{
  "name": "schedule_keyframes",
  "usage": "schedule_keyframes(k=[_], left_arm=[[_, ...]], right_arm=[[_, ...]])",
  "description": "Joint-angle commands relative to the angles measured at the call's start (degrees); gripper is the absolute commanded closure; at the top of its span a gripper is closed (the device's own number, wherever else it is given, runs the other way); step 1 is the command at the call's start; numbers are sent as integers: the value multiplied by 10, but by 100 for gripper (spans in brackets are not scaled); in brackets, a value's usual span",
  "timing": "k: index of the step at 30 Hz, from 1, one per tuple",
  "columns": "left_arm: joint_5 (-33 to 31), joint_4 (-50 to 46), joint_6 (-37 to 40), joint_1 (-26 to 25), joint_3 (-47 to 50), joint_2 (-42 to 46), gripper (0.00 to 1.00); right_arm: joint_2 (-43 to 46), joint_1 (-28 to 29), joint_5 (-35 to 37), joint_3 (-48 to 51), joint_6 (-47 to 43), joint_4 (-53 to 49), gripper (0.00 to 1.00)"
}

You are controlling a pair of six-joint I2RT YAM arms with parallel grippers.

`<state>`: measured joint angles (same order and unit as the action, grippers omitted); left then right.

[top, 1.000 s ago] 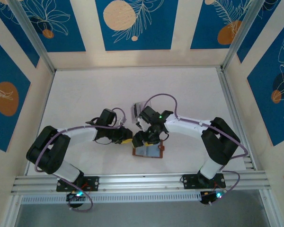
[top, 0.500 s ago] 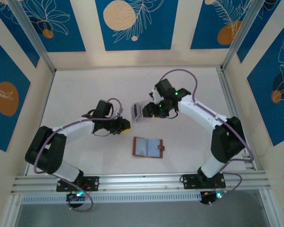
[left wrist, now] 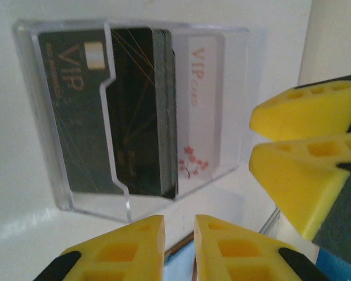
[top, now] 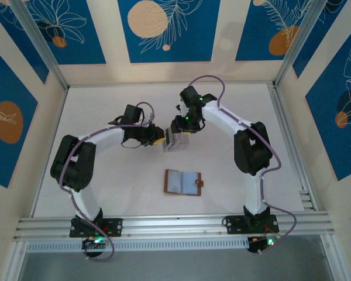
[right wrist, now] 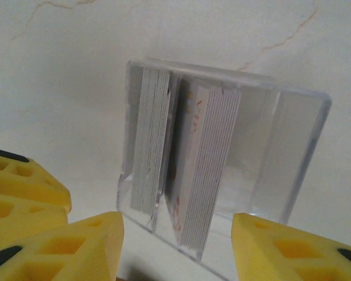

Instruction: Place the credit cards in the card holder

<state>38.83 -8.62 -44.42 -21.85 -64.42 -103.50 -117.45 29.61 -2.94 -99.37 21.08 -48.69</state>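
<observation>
credit cards upright in clear stand, middle of the desk | card holder lies open toward near edge | right gripper open, lined up on the stand | left gripper nearly closed, can't tell if it's pinching anything | risk imo: grippers crowded together, so the stand tips or the whole stack comes out

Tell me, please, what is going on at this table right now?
The right gripper and the left gripper are both at the clear stand in the middle of the table, where the credit cards stand on edge in two packs. The right jaws are open on either side of the stand's near end; the left jaws are only narrowly apart, close beside it. The card holder lies open on the table nearer the robot, with neither gripper on it.
</observation>
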Motion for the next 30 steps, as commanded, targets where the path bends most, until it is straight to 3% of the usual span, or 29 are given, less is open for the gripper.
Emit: schedule_keyframes(k=[1, 25, 30], left_arm=[[17, -15, 13, 11, -32, -31, 79], [20, 4, 15, 19, -38, -94, 79], [22, 12, 11, 19, -35, -93, 79]], right_arm=[[-21, 4, 7, -35, -16, -30, 47], [-79, 15, -77, -94, -10, -26, 52], [-101, 17, -64, -99, -9, -34, 50]])
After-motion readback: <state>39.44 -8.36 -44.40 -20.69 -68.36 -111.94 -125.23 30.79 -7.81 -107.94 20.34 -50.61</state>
